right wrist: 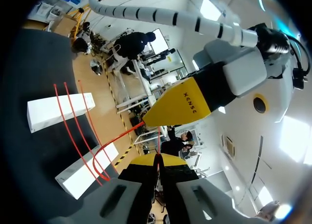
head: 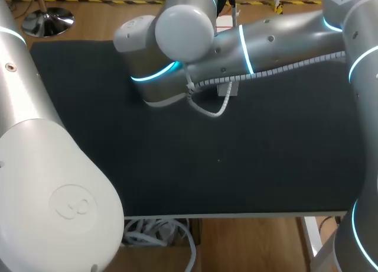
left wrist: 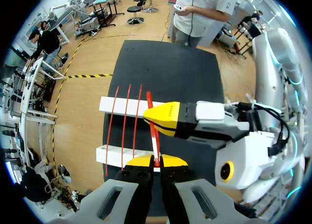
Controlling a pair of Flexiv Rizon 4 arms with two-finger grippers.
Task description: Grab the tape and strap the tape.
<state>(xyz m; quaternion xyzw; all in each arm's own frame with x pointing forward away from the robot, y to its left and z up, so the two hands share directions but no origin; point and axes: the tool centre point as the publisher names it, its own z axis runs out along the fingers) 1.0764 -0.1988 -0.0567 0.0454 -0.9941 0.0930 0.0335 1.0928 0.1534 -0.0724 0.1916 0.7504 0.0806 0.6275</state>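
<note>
A thin red tape (left wrist: pixel 152 134) is stretched between my two grippers above the black table. My left gripper (left wrist: pixel 156 160) is shut on its near end. My right gripper (left wrist: pixel 155 118) lies crosswise just ahead, shut on the same strand. Three more red strands (left wrist: pixel 123 126) run over two white bars (left wrist: pixel 119 105) (left wrist: pixel 114 156) beside them. In the right wrist view my right gripper (right wrist: pixel 157 159) pinches the tape (right wrist: pixel 117 135), which runs straight to the left gripper (right wrist: pixel 148 121) and curls down from there. In the head view both grippers are out of frame.
The black mat (head: pixel 236 165) covers the table, with its front edge near the bottom of the head view. My left arm (head: pixel 47 183) fills the lower left corner. A grey cable (head: pixel 212 109) hangs from the right arm.
</note>
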